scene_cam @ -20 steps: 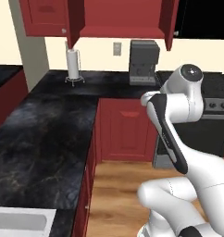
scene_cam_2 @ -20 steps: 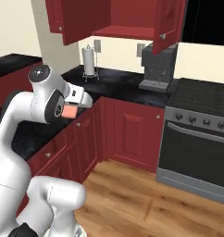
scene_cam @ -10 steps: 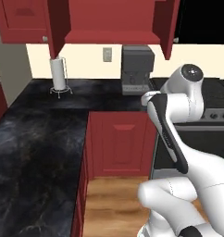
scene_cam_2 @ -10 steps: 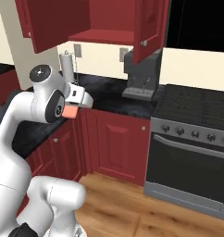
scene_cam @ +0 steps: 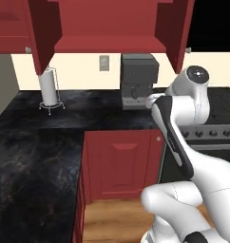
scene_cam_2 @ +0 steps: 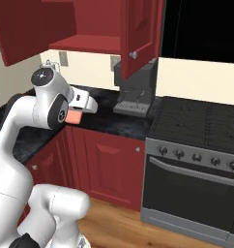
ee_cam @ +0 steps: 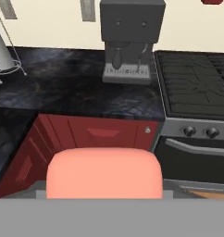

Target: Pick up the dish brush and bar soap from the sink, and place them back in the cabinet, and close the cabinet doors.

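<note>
I have the gripper [scene_cam_2: 76,115] clamped on the bar soap [ee_cam: 103,173], held up in the air in front of the counter. Lifting toward the cabinet [scene_cam: 107,28], I could clip the open cabinet doors [scene_cam_2: 138,34].

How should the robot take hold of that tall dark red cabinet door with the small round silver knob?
Probably at the small silver knob near the lower edge of the open dark red cabinet door. The panel is flat and wide, so the knob is the one part the fingers can close around. Come straight at the knob from its face side. The gripper is shut on the salmon-orange bar soap.
</note>
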### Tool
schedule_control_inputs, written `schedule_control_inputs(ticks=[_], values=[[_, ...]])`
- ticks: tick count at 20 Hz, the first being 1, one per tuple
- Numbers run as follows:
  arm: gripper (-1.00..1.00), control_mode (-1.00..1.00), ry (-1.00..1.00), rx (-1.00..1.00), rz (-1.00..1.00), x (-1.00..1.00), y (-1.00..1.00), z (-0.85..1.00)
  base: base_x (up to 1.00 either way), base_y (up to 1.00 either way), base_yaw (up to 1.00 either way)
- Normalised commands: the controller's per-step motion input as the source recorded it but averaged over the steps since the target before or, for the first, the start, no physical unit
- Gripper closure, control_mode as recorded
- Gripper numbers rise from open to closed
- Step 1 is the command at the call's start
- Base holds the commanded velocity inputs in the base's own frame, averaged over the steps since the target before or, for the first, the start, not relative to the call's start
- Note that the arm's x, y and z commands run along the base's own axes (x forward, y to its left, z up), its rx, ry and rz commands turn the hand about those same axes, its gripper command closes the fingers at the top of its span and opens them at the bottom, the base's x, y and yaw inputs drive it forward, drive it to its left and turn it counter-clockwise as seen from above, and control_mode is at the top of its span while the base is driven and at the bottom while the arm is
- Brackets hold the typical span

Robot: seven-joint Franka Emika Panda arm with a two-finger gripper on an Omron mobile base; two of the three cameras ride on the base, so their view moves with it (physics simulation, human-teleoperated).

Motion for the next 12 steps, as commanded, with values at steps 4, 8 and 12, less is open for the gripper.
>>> schedule_control_inputs(ticks=[4,8,12], values=[[1.00,1.00,0.00,0.00,0.00,0.00,0.00,0.00,0.61,0.08,-0.06],[1.00,1.00,0.00,0.00,0.00,0.00,0.00,0.00,0.46,0.18,-0.04],[1.00,1.00,0.00,0.00,0.00,0.00,0.00,0.00,0.25,0.33,0.00]])
